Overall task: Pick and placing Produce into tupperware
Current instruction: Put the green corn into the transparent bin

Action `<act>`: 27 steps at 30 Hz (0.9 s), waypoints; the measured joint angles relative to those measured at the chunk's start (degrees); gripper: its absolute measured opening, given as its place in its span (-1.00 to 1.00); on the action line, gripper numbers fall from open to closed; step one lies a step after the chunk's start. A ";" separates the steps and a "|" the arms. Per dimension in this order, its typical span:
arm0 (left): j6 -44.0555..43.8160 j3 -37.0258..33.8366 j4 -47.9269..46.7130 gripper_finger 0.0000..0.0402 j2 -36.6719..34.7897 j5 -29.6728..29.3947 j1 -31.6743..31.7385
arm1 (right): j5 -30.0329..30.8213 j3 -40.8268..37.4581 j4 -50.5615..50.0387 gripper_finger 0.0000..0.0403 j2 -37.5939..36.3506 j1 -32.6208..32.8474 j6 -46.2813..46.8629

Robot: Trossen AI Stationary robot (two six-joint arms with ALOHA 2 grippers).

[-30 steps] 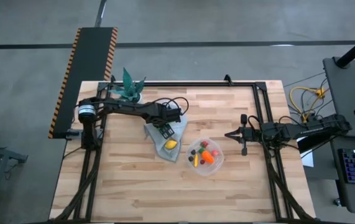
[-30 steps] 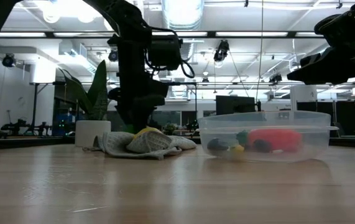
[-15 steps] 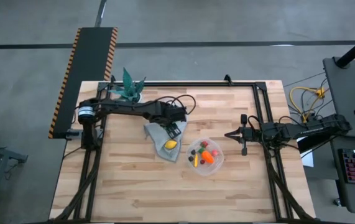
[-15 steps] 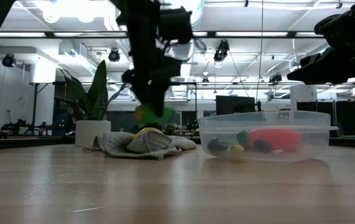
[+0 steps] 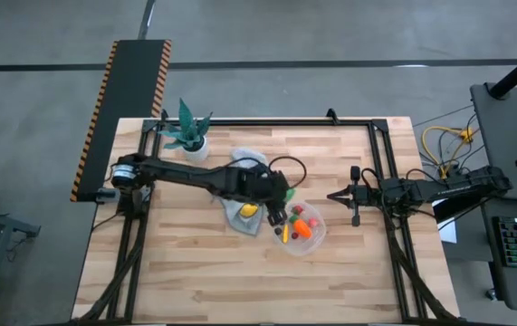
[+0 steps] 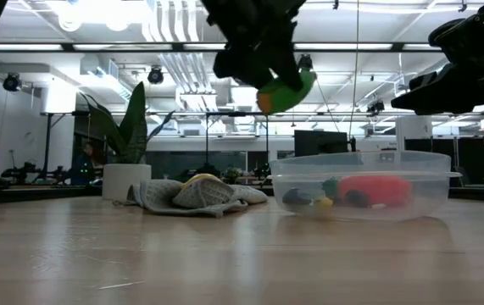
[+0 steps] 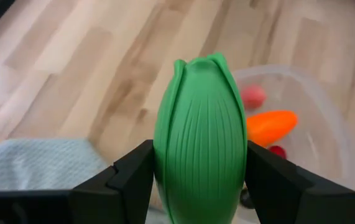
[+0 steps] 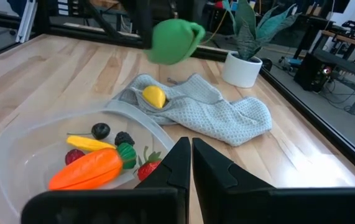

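Carrying green piece (image 7: 201,140) toward tupperware (image 5: 312,239), left gripper (image 7: 196,180) clenched on it.
I judge transport nearly done: rim just ahead below; next, advance, then release. Right gripper (image 5: 332,195) waits, pinched closed.

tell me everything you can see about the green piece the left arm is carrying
The green piece is a smooth, ribbed, oval toy vegetable that looks like plastic, with leaf-like folds meeting at its tip; the low view hints at an orange patch underneath. The left gripper clamps it from both sides, fingers pressed against its flanks. It hangs in the air, tilted, touching nothing else, near the rim of the tupperware and beside the grey cloth.
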 joint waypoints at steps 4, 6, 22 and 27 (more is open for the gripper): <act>0.12 -0.17 2.37 -0.02 1.69 0.03 -1.01 | 0.01 0.00 0.01 -0.96 -0.02 0.00 0.02; 0.12 -0.17 2.75 -0.02 2.61 -0.02 -1.09 | 0.01 0.00 -0.01 -0.96 -0.04 0.00 0.02; 0.32 4.25 5.55 -0.02 12.82 5.94 -1.91 | 0.01 0.00 -0.23 -0.96 0.00 0.00 0.02; 1.37 7.15 5.09 -0.02 14.81 6.80 -2.84 | 0.03 0.00 -0.34 -0.96 0.01 0.00 0.04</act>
